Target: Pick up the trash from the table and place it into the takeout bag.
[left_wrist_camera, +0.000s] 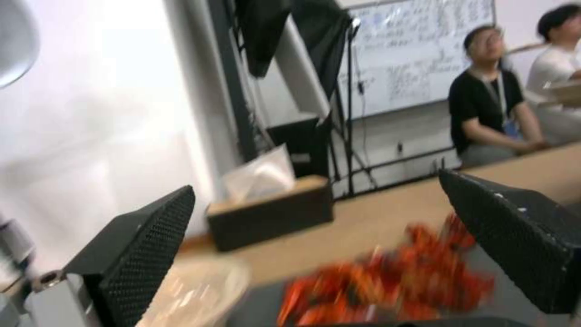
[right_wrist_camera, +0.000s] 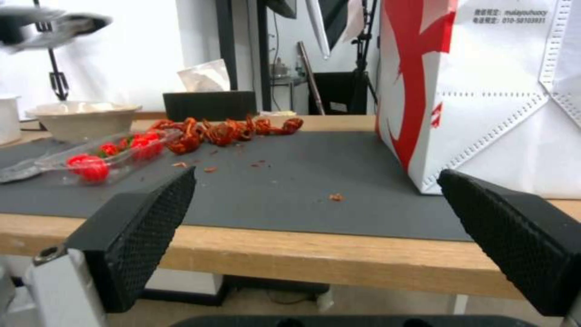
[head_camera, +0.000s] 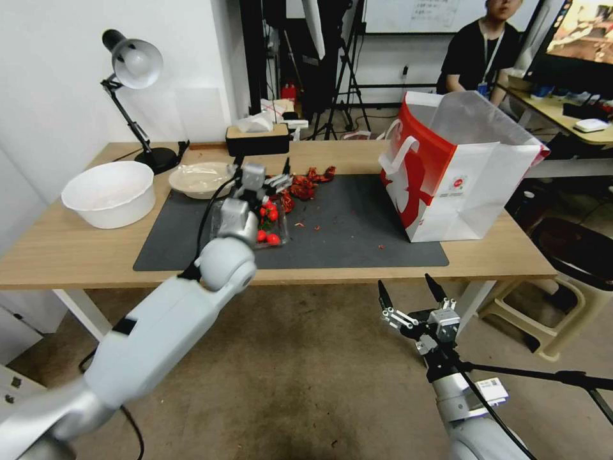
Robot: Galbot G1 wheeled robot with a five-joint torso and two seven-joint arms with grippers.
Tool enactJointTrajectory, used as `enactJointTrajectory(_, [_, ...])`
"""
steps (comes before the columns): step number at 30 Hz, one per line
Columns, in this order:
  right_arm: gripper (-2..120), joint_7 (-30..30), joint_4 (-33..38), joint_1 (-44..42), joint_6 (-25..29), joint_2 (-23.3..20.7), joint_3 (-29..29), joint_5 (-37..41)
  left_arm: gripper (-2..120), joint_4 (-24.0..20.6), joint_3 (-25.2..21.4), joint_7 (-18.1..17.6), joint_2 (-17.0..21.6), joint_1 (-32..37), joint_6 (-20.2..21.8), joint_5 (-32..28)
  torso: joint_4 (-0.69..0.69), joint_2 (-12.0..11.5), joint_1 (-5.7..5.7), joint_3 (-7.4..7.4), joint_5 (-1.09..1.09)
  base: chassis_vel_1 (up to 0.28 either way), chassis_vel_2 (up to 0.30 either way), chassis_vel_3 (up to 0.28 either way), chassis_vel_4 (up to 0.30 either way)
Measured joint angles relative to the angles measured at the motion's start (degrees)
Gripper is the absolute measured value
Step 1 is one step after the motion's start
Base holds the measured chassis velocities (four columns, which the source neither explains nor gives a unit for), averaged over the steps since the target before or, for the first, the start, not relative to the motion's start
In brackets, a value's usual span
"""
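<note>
Left gripper (head_camera: 280, 181) spread wide, empty, over red scraps (head_camera: 310, 182) on mat (head_camera: 357, 230); right gripper (head_camera: 412, 295) spread, in front of table (head_camera: 64, 249) edge.

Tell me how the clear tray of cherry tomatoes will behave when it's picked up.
The clear tray looks thin, so it will probably flex and feel slippery. The round tomatoes may roll inside if it tilts. It seems light, likely sliding on the grey mat.

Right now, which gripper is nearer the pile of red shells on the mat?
Left. The left gripper hangs open right beside the red shells, over the mat. The right gripper waits open just off the table's front edge, well short of them.
</note>
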Motion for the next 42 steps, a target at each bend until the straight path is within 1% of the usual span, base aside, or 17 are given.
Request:
enactJointTrajectory(3, [100,0.0,-0.2,-0.2,0.1,0.1,0.0,-0.2,100,-3.3,-4.4,1.0,1.4,6.6,-0.4,2.5,-0.02,0.0,0.0,0.0,0.0,0.0,0.0,0.0,0.0])
enactJointTrajectory(4, [100,0.0,-0.2,-0.2,0.1,0.1,0.0,-0.2,100,-3.3,-4.4,1.0,1.4,6.6,-0.4,2.5,-0.02,0.0,0.0,0.0,0.0,0.0,0.0,0.0,0.0])
enactJointTrajectory(7, [100,0.9,-0.8,-0.3,-0.1,0.0,0.1,-0.7,100,-8.2,-11.9,2.3,4.5,18.1,-0.9,5.6,0.0,0.0,0.0,0.0,-0.01,0.0,0.0,0.0,0.0])
enactJointTrajectory(8, [100,0.9,-0.8,-0.3,-0.1,0.0,0.1,-0.7,100,-8.2,-11.9,2.3,4.5,18.1,-0.9,5.6,0.0,0.0,0.0,0.0,-0.01,0.0,0.0,0.0,0.0])
enactJointTrajectory(10, [100,1.7,-0.8,-0.7,-0.4,0.3,0.1,-1.0,100,-12.9,-18.6,2.4,5.6,27.2,-2.3,7.3,-0.01,0.0,0.0,0.0,0.01,0.0,0.0,0.0,0.0])
enactJointTrajectory(11, [100,2.1,-0.8,-1.0,-0.4,0.5,0.1,-1.1,100,-14.4,-20.7,2.3,5.7,31.3,-3.3,7.9,0.0,0.0,0.0,0.0,0.01,0.0,0.0,0.0,0.0])
enactJointTrajectory(12, [100,2.1,-0.8,-1.0,-0.4,0.5,0.1,-1.1,100,-14.4,-20.7,2.3,5.7,31.3,-3.3,7.9,0.0,0.0,0.0,0.0,0.01,0.0,0.0,0.0,0.0])
enactJointTrajectory(13, [100,2.3,-0.9,-1.2,-0.4,0.5,0.1,-1.1,100,-15.6,-22.1,2.2,5.8,36.0,-4.7,8.6,0.02,0.0,-0.01,0.0,-0.01,0.0,0.0,0.0,0.0])
enactJointTrajectory(16, [100,2.9,-0.5,-2.1,-0.3,0.2,0.2,-0.5,100,-17.1,-24.7,1.8,4.4,42.9,-7.2,11.6,-0.03,0.0,0.0,0.0,0.0,0.0,0.0,0.0,0.0])
enactJointTrajectory(17, [100,2.9,-0.5,-2.1,-0.3,0.2,0.2,-0.5,100,-17.1,-24.7,1.8,4.4,42.9,-7.2,11.6,-0.03,0.0,0.0,0.0,0.0,0.0,0.0,0.0,0.0])
enactJointTrajectory(21, [100,2.9,0.1,-3.2,-0.2,0.2,0.1,-0.3,100,-17.8,-28.5,1.9,2.7,48.7,-9.5,12.9,-0.01,0.0,0.0,0.0,0.01,0.0,0.0,0.0,0.0])
enactJointTrajectory(25, [100,2.9,0.4,-3.7,-0.2,0.3,0.2,-0.3,100,-18.7,-31.3,4.4,2.1,53.6,-12.8,10.7,-0.01,0.0,0.0,0.0,0.01,0.0,0.0,0.0,0.0])
enactJointTrajectory(27, [100,2.9,0.4,-3.7,-0.2,0.3,0.2,-0.3,100,-18.7,-31.3,4.4,2.1,53.6,-12.8,10.7,-0.01,0.0,0.0,0.0,0.01,0.0,0.0,0.0,0.0])
enactJointTrajectory(28, [100,3.0,0.7,-4.1,-0.2,0.5,0.1,-0.1,100,-19.4,-32.6,5.5,2.1,56.0,-14.0,10.5,0.0,0.0,0.0,0.0,0.0,0.0,0.0,0.0,0.0])
enactJointTrajectory(33, [100,3.4,0.8,-4.5,-0.2,0.7,0.1,-0.4,100,-20.5,-34.3,6.5,1.6,59.4,-14.5,10.1,0.0,0.0,0.0,0.0,0.02,0.0,0.0,0.0,0.0])
enactJointTrajectory(36, [100,4.0,0.7,-4.5,-0.2,0.8,0.1,-1.0,100,-20.7,-35.9,7.3,0.2,62.3,-15.5,10.1,-0.01,0.0,0.0,0.0,0.01,0.0,0.0,0.0,0.0])
enactJointTrajectory(42, [100,4.3,0.3,-4.3,-0.2,0.9,0.3,-1.3,100,-20.2,-36.2,7.7,-2.3,64.7,-16.9,11.2,0.0,0.0,0.0,0.0,0.01,0.0,0.0,0.0,0.0])
